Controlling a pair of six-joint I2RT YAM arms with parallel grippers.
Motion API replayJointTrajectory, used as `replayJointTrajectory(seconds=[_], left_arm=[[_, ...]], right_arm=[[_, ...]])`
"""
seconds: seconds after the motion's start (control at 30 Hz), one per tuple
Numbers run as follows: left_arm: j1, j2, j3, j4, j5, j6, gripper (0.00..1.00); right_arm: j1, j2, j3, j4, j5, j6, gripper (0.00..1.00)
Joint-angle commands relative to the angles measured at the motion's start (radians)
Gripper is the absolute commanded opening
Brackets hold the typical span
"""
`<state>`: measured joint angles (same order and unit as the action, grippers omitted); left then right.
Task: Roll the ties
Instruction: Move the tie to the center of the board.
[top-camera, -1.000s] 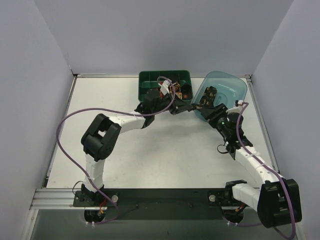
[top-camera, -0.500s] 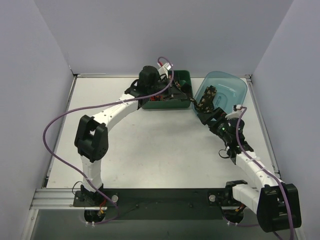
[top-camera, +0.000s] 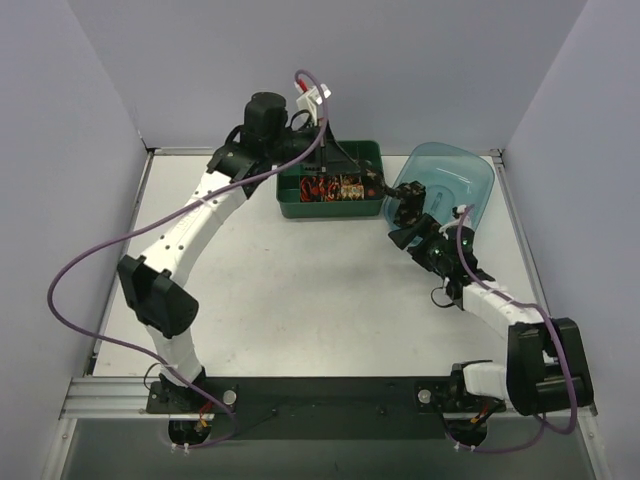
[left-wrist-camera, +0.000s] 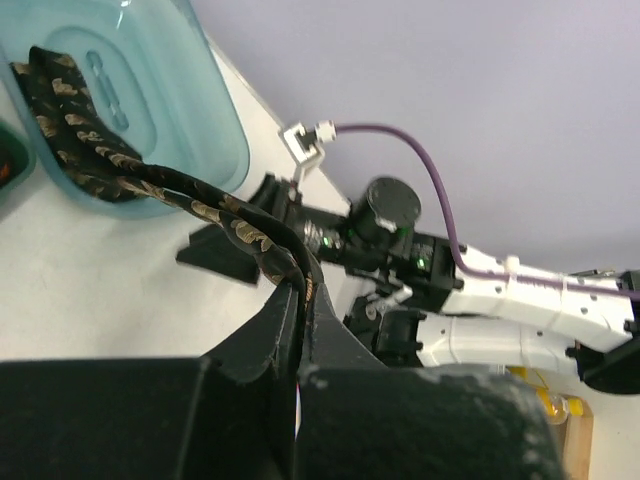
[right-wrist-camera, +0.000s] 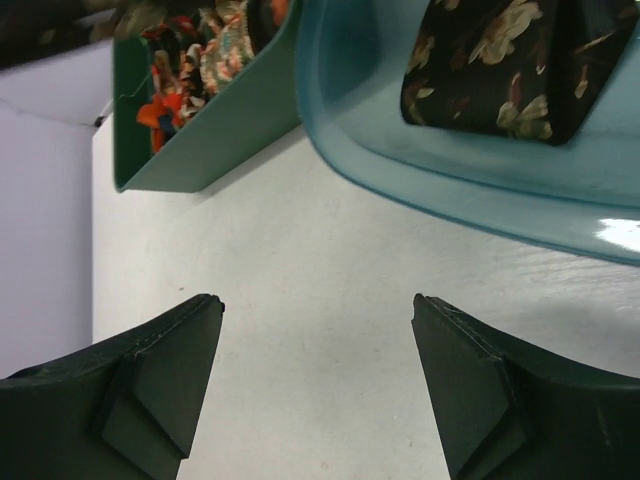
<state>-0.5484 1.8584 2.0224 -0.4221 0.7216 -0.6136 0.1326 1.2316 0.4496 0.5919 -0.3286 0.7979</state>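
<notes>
Currently hauling tie (left-wrist-camera: 215, 205) out of tub (top-camera: 470, 175) at worktop's (top-camera: 300, 290) far-right corner. Pinching one end in left end effector (left-wrist-camera: 300, 290), clenched; rest trailing over tub rim, bulk folded inside. Holding right end effector (right-wrist-camera: 317, 305) released and empty just before tub's near rim. Probably next: lay strip flat mid-worktop, pin an end, wind tight. Limp woven fabric, black with gold motifs; rounded translucent teal plastic; rigid green tray (right-wrist-camera: 230, 125) at far edge, packed with coils (top-camera: 335, 188).
</notes>
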Motion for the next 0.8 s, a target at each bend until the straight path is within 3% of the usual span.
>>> replayJointTrajectory(seconds=[0.0,0.27,0.53,0.77], left_arm=[[0.039,-0.171,-0.137,-0.006,0.021,0.034,0.00],[0.123,-0.373,-0.488,0.065,0.027,0.052,0.00],[0.218,-0.519,-0.606,0.013,0.068,0.101,0.00],[0.318,-0.611,-0.660,-0.067,0.122,0.126,0.00]], right_arm=[[-0.001,0.080,0.102,-0.017,0.065,-0.035,0.78],[-0.039,0.187,0.173,-0.064,0.117,-0.051,0.78],[-0.099,0.255,0.198,-0.047,0.123,-0.023,0.76],[-0.129,0.308,0.207,0.040,0.077,0.049,0.66]])
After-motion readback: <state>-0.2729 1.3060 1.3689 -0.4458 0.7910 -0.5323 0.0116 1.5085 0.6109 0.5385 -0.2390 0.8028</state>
